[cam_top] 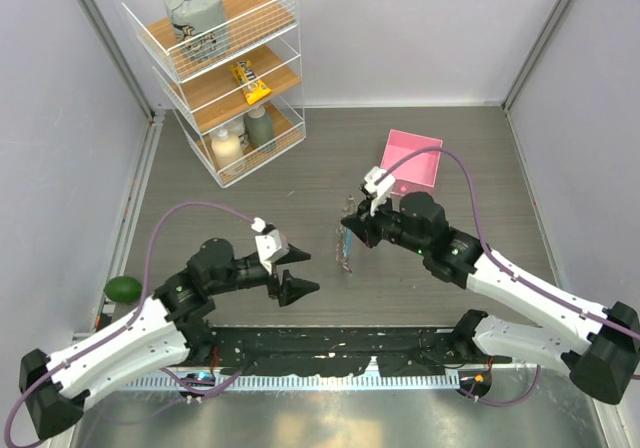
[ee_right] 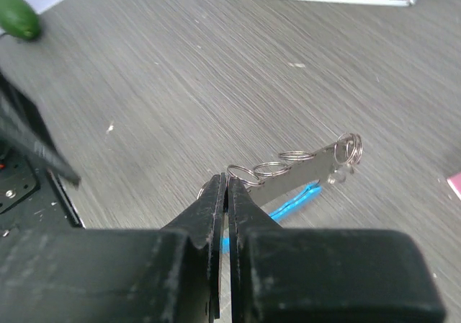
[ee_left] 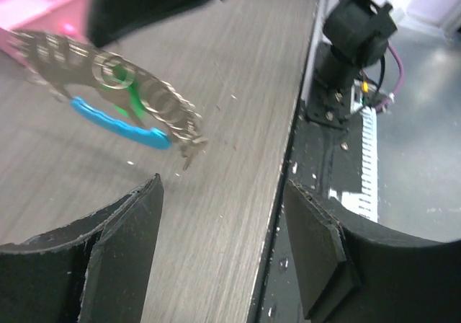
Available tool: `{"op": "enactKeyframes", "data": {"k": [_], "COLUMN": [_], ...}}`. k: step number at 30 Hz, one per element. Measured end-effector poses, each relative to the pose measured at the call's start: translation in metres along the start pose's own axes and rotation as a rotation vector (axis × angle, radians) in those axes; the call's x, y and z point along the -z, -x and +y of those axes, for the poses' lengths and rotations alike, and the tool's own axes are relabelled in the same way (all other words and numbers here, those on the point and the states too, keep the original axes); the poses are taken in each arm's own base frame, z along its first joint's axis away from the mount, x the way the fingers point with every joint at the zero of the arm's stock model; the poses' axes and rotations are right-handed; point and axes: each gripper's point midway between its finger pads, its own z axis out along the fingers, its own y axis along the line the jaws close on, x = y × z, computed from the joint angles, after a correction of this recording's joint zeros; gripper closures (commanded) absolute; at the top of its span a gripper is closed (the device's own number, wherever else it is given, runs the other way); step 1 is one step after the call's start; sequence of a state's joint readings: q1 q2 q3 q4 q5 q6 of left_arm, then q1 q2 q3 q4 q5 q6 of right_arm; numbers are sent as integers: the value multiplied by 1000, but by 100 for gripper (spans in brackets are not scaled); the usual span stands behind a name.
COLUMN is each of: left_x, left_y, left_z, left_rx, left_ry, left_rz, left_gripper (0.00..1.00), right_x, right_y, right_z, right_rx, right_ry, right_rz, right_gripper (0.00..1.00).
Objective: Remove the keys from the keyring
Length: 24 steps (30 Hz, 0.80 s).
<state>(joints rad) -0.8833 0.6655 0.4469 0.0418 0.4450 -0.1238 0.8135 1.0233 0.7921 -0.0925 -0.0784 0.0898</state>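
Fingers of our right gripper [ee_right: 225,193] are pinching shut on the keyring [ee_right: 302,166], silvery linked rings carrying a blue strip [ee_left: 115,121] and green-headed key [ee_left: 121,78], over mid table [cam_top: 250,183]; our left gripper [cam_top: 298,274] is hovering open nearer the front edge.

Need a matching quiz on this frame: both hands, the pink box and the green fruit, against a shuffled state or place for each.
Things:
1. left hand
2. right hand
3. pink box
4. green fruit

States or places:
A. shut on the keyring
B. by the left edge of the table
C. open, holding nothing
D. far side, beyond the right hand

Pairs: 1-C, 2-A, 3-D, 4-B
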Motion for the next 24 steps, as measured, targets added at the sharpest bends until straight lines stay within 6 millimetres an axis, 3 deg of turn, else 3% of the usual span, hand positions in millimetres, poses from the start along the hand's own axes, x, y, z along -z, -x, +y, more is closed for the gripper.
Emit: {"op": "enactKeyframes", "data": {"k": [5,13,18,24], "left_x": [20,17,11,3], "left_y": [24,13,3,7], "left_z": [12,36,29,16], "left_rx": [-25,-21,-64,-130], "left_ry": [125,218,159,54], "left_rz": [-84,-66,-81,-113], "left_gripper": [25,27,32,30], "right_x": [15,27,36,42], "right_y": [3,11,20,23], "right_z": [20,54,72,83], "right_rx": [89,181,210,225], "right_ry": [137,343,445,513], "right_rz": [-145,-234,-280,-300], "right_gripper": [95,95,95,95]}}
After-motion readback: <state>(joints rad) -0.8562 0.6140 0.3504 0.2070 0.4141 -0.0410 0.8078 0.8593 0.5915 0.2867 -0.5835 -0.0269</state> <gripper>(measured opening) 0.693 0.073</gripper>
